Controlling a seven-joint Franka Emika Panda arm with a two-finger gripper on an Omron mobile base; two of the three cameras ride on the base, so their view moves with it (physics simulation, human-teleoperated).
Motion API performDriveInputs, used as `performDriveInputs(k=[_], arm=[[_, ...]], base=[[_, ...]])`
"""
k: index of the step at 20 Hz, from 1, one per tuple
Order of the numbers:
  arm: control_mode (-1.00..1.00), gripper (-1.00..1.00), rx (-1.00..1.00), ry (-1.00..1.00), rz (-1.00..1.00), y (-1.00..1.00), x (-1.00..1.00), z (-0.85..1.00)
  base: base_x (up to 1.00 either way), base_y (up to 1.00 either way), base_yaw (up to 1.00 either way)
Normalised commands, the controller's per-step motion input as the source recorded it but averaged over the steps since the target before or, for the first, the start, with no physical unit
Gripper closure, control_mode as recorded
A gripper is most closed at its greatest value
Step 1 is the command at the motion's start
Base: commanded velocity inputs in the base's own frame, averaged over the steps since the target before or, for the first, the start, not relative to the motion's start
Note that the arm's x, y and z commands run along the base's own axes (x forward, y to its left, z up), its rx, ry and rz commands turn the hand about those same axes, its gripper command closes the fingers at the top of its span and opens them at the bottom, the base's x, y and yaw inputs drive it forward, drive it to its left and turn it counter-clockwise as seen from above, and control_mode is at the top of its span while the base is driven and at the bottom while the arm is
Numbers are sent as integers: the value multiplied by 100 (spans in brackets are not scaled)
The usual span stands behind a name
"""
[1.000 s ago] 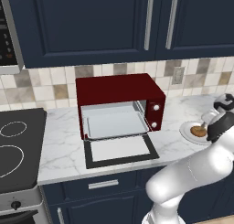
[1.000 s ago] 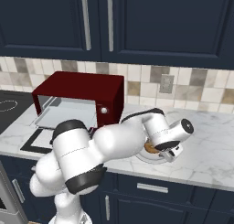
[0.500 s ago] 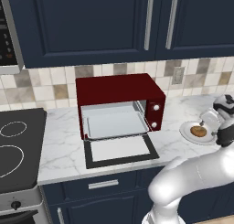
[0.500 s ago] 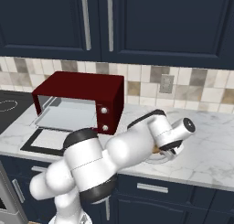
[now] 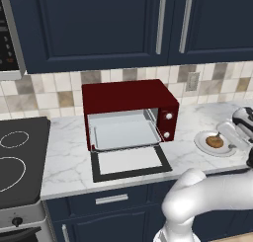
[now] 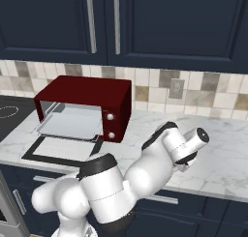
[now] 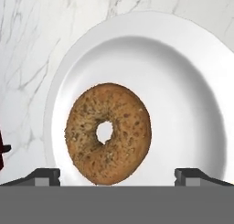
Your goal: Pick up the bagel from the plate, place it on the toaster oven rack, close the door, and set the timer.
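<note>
— Where's the golden-brown ring bagel (image 7: 108,133)?
— On the round white plate (image 7: 183,95) on the marble worktop (image 5: 69,157), right of the open red toaster oven (image 5: 129,107).
— And the fingers (image 7: 42,176)?
— Spread wide apart, straddling it, gripping nothing.

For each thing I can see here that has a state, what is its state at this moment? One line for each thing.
bagel: lying flat on the plate, not gripped.
plate: on the marble counter, holding the bagel.
toaster oven door: open, folded down flat on the counter.
toaster oven rack: pulled partly out, nothing on it.
gripper: open, fingertips either side of the bagel.
</note>
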Motion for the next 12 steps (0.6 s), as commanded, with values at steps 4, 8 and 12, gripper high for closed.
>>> performDriveInputs(k=[4,8,12], arm=[[-100,-100,0,0,0,0,1,-12],[-100,-100,0,0,0,0,4,-11],[-100,-100,0,0,0,0,7,-10]], base=[[0,0,0],[0,0,0],[0,0,0]])
